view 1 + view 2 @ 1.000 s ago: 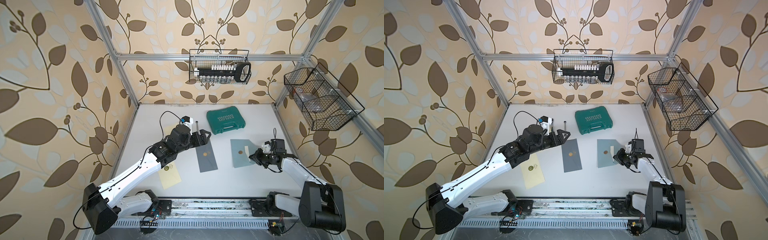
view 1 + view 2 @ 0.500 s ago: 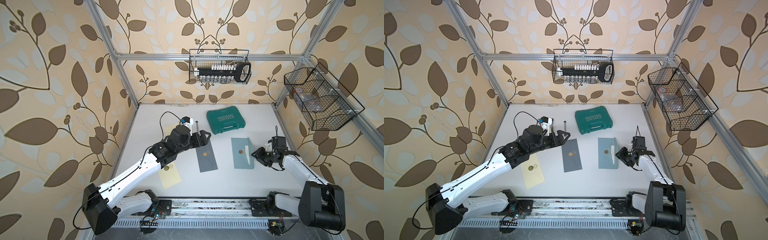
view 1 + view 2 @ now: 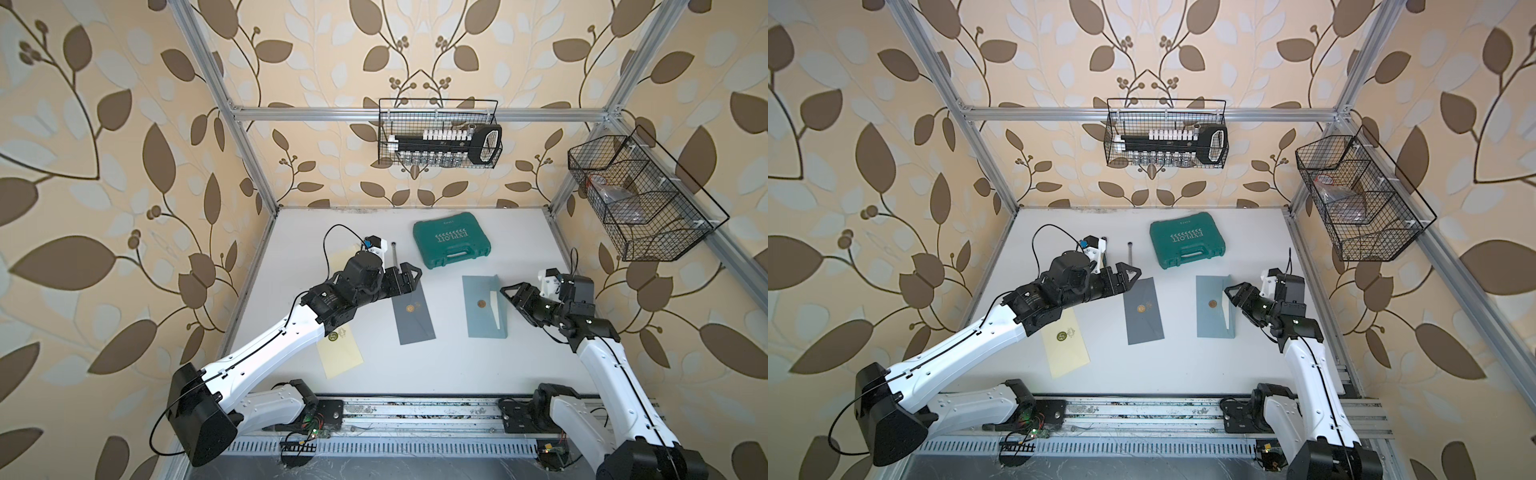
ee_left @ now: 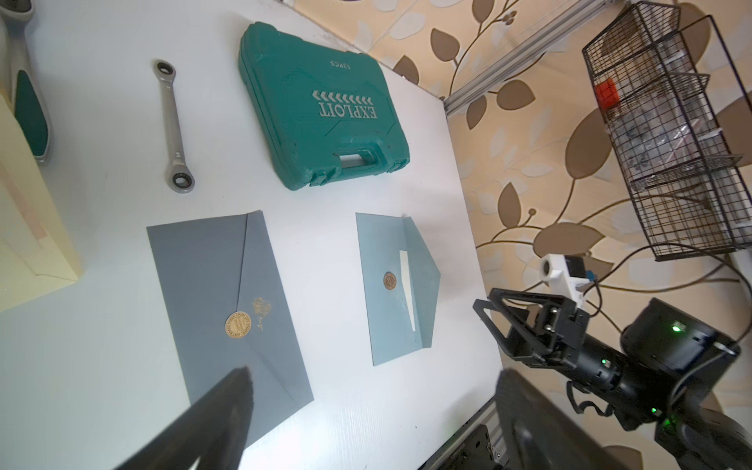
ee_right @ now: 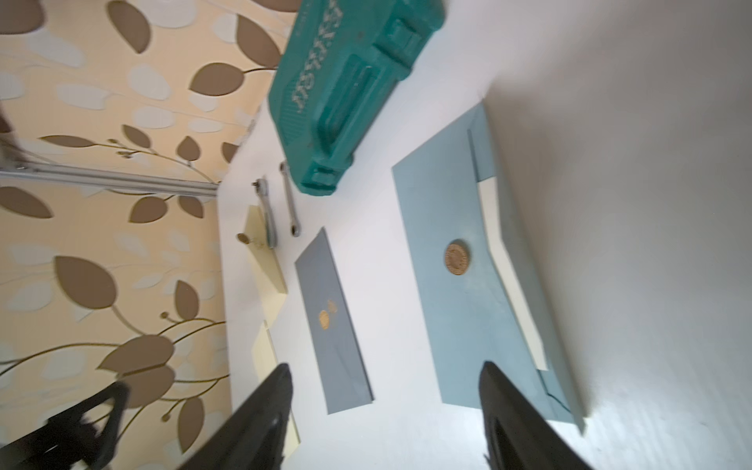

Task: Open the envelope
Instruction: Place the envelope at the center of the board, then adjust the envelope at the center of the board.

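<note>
- Snagging of the raised flap (image 3: 503,321) is to be treated as the nearest hazard. The light blue envelope (image 3: 478,326) lies flat on the table (image 3: 457,365) toward the robot's right side. The right gripper (image 3: 515,300) is positioned just beside that flap, with its jaws spread wide and nothing held between them. If the gripper is withdrawn low or across the flap, the edge could be caught and the envelope dragged.
- The flap is seen standing up, not folded fully back. It is judged that the spring of the paper could let it drop toward the gold seal (image 3: 482,304), so that the opening would be left incomplete.
- The white card (image 3: 493,306) is exposed in the mouth of the envelope. It could be creased or drawn out if a fingertip is brushed over it.
- The left gripper (image 3: 412,279) is held wide open and empty over the far end of the dark grey envelope (image 3: 413,316), which is sealed. If that envelope is addressed next, sliding on the smooth table is to be expected, since nothing pins it down. A tear at its seal is also possible.
- The yellow envelope (image 3: 340,353) lies partly beneath the left arm. It could be swept aside by a low forearm movement.
- Contact between the two arms is considered unlikely, as they are well apart.
</note>
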Controlling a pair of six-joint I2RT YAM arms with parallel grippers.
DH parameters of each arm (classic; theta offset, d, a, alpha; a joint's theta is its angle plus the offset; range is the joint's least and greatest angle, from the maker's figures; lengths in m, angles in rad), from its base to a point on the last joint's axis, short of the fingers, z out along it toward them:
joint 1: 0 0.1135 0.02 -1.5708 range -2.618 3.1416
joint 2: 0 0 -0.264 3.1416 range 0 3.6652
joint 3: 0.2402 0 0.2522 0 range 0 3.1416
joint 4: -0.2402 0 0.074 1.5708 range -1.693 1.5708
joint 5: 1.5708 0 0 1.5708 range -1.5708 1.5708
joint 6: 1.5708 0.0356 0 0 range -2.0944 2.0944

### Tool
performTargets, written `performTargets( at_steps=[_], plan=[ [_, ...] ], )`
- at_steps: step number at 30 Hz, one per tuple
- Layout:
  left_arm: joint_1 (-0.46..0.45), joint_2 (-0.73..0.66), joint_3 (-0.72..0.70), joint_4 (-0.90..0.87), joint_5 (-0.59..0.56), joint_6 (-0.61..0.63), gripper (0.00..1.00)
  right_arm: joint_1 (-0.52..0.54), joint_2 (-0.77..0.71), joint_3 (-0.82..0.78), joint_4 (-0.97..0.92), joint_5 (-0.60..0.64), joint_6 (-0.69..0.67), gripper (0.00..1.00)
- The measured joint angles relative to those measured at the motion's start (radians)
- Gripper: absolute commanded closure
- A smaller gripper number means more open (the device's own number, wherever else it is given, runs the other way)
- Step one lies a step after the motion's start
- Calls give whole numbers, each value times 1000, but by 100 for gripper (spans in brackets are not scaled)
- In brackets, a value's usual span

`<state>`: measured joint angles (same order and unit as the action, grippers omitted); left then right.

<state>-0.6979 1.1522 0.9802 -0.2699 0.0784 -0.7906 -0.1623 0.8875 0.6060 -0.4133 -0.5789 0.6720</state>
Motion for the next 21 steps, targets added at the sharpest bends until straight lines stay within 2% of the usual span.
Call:
performTargets(
  at_steps=[4, 10, 15, 21],
  plan=[
    [39, 13, -5, -37, 21, -36, 2, 77, 3, 0, 84, -81, 39, 20],
    [110, 13, -69, -63, 53, -108, 1, 298, 42, 15, 156, -80, 45, 14],
    [124, 14, -106, -93, 61, -148, 1, 500, 183, 98, 172, -45, 16, 9],
    [129, 26, -125, -97, 78, -179, 1, 681, 372, 188, 152, 31, -16, 7]
  ],
)
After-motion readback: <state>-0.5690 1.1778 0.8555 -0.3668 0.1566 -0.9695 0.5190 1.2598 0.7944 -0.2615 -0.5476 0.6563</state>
